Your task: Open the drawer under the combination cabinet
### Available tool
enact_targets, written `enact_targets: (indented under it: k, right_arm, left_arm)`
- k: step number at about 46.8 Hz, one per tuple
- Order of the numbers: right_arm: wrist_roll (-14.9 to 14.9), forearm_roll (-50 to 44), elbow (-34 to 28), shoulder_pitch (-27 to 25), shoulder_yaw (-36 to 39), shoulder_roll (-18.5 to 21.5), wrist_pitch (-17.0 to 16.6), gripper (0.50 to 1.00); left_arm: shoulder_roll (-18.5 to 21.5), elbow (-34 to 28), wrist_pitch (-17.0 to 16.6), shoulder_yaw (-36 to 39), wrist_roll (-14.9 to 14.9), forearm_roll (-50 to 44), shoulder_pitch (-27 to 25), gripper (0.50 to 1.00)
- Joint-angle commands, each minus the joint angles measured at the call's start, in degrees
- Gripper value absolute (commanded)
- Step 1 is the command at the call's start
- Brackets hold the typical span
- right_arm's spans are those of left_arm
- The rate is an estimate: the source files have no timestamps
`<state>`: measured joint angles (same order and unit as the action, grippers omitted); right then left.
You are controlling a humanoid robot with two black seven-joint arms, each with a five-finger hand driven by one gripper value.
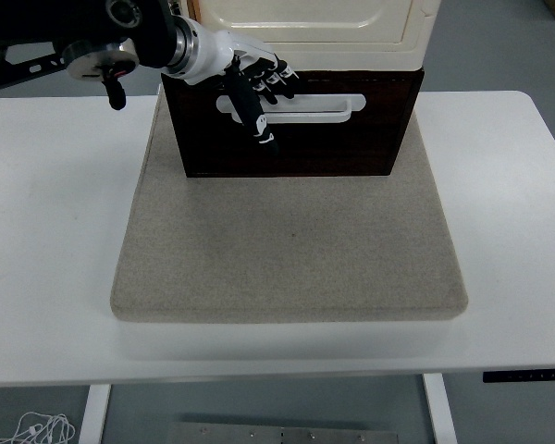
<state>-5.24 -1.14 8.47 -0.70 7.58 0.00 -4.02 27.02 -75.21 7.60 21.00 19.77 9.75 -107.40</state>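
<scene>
Head view of the white table (55, 222). We see a grey mat (287, 250) carrying the cream cabinet (305, 23) at its far edge, with the dark brown drawer (305, 139) beneath it, its front flush with the cabinet. Our left hand (245, 79) lies against the left end of the white handle (301, 106), fingers (259, 125) open, not yet around the bar.

Dark wood drawer (296, 143), glossy white plastic handle (305, 108).
You're looking at a rough, matt felt-like mat (287, 240) lying on a smooth white table (55, 231).
</scene>
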Motion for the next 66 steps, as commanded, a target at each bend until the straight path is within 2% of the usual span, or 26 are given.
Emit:
enact_targets:
  k: [1,37,66]
  right_arm:
    - [0.1,0.0,0.1,0.0,0.0,0.0,0.0,0.928]
    - [0.0,0.0,0.0,0.0,0.1,0.0,0.0,0.928]
    - [0.0,0.0,0.0,0.0,0.0,0.0,0.0,0.928]
  left_arm:
    - [-0.4,0.3,0.1,0.1,0.0,0.0,0.7,1.0]
    - [-4.2,2.2,0.0,0.2,0.0,0.1,2.4,1.0]
    - [-4.9,2.7,0.8,0.2,0.0,0.3,2.4,1.0]
